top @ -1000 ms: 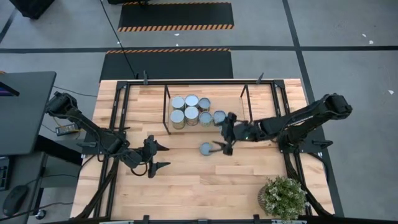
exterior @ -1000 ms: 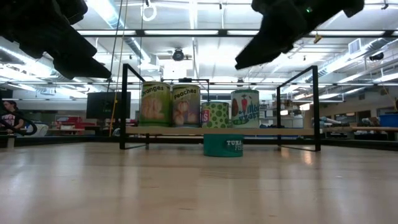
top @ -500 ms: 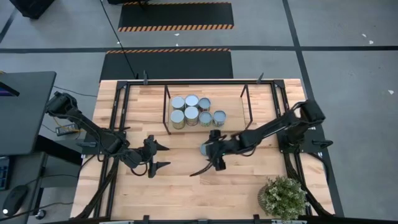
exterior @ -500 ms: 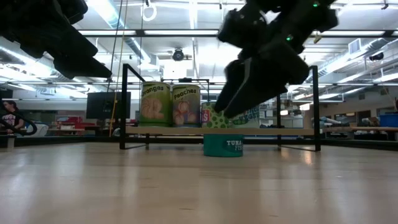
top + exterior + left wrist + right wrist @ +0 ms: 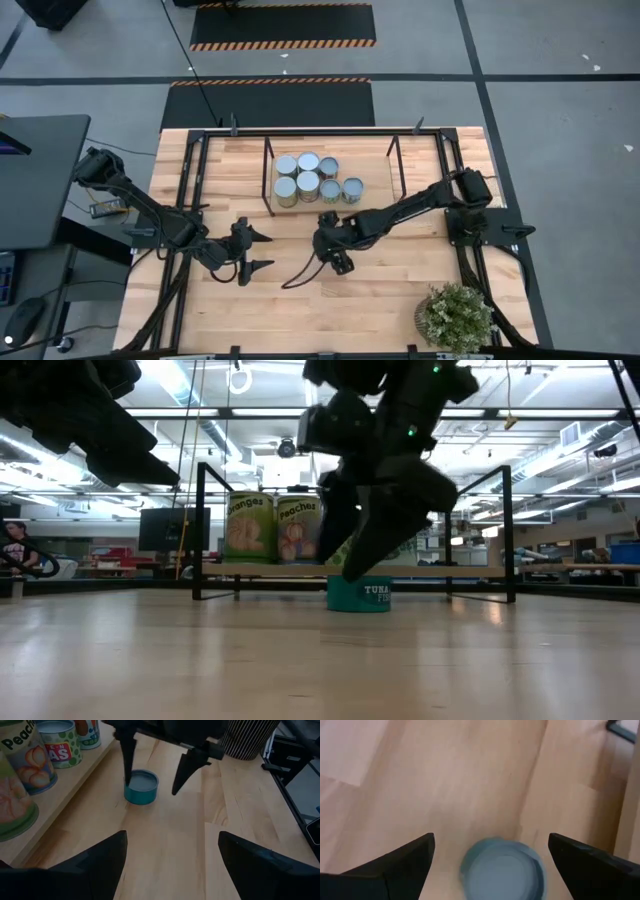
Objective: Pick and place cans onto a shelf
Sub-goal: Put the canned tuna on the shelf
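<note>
A low teal tuna can [image 5: 360, 593] stands on the table in front of the shelf [image 5: 470, 572]; it also shows in the left wrist view [image 5: 141, 786] and the right wrist view [image 5: 502, 870]. My right gripper [image 5: 152, 777] is open just above it, one finger on each side, pointing down; in the high view it [image 5: 332, 250] hides the can. Several cans [image 5: 308, 180] stand upright on the shelf board [image 5: 375, 165]. My left gripper [image 5: 255, 252] is open and empty over the table's left half.
A potted plant [image 5: 455, 315] stands at the table's near right corner. The shelf's dark upright posts [image 5: 200, 530] rise at the shelf's two ends. Bare wood lies between the two grippers and toward the near edge [image 5: 300, 320].
My right gripper has swung from the shelf's front toward the table's left edge and come down, staying open, until its fingers stand over the tuna can. The can has stayed where it was.
</note>
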Robot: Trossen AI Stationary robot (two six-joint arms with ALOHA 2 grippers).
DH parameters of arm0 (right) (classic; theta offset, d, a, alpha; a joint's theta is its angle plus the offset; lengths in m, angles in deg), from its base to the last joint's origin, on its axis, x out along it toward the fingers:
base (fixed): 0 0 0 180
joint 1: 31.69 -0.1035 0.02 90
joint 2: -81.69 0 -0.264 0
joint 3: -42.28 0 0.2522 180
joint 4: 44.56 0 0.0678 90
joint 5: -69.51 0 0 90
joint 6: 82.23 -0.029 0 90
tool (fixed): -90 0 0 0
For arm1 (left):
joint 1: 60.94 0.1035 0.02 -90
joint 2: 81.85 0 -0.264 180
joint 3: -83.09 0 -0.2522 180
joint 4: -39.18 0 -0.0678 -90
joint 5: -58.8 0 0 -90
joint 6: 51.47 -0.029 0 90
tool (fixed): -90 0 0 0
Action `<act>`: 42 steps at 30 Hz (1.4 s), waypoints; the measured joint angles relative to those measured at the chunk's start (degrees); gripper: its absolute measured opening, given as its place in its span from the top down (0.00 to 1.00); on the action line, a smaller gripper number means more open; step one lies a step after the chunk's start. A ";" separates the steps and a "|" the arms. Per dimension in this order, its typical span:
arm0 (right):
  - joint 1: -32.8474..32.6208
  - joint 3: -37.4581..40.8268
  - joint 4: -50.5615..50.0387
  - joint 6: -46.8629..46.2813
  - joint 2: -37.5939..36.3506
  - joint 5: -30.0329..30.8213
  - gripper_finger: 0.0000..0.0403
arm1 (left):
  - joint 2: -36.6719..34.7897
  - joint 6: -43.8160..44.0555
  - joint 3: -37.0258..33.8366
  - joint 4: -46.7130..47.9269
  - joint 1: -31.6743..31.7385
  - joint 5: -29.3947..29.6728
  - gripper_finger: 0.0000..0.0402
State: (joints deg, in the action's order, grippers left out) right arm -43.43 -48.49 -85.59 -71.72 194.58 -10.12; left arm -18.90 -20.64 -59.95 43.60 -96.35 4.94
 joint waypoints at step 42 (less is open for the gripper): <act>0.31 6.66 -23.81 -16.96 -16.31 7.03 0.24 | 0.00 1.07 0.00 0.24 -0.01 -0.02 0.21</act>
State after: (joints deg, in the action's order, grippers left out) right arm -43.11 -41.83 -109.39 -88.67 178.27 -3.09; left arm -18.90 -19.56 -59.95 43.83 -96.37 4.93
